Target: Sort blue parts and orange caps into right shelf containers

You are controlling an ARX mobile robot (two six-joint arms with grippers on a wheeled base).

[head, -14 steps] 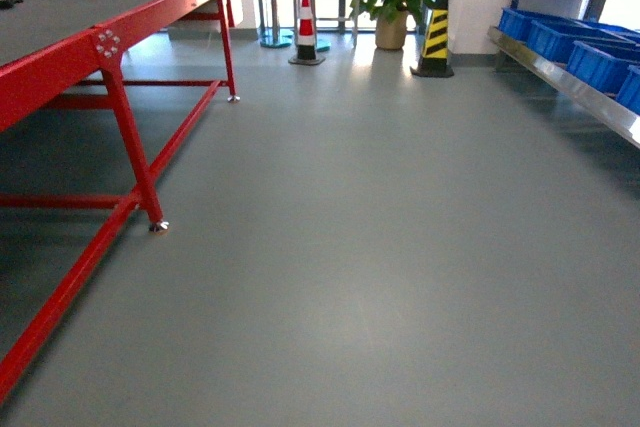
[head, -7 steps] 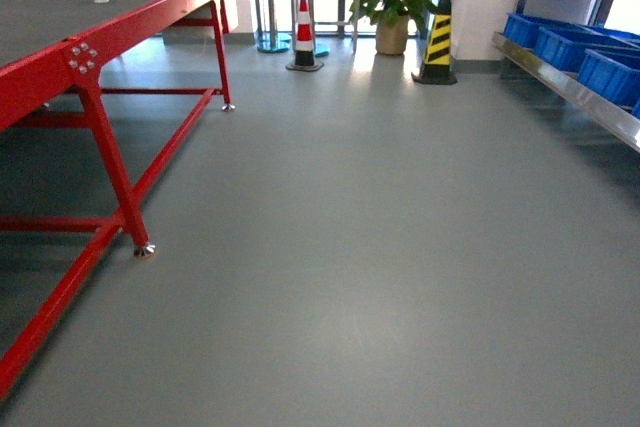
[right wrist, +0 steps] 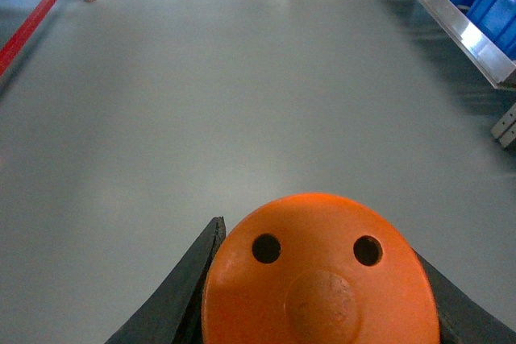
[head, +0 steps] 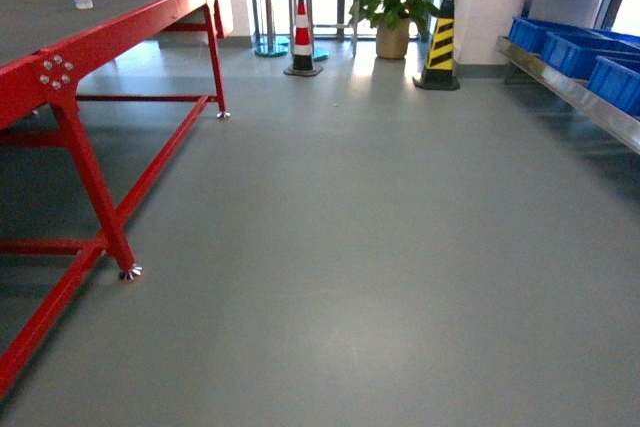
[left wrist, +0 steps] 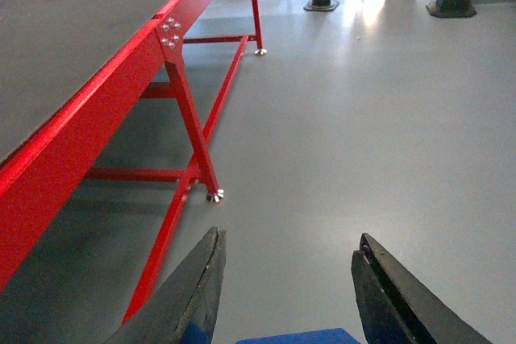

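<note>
Gripping an orange cap, the right gripper has both fingers tight vs its sides, flat holed top facing cam. Left gripper fingers spread apart w/ a blue part between them at frame bottom; contact unclear. Grey floor, red table left, blue bins on shelf right, striped cones far back.
</note>
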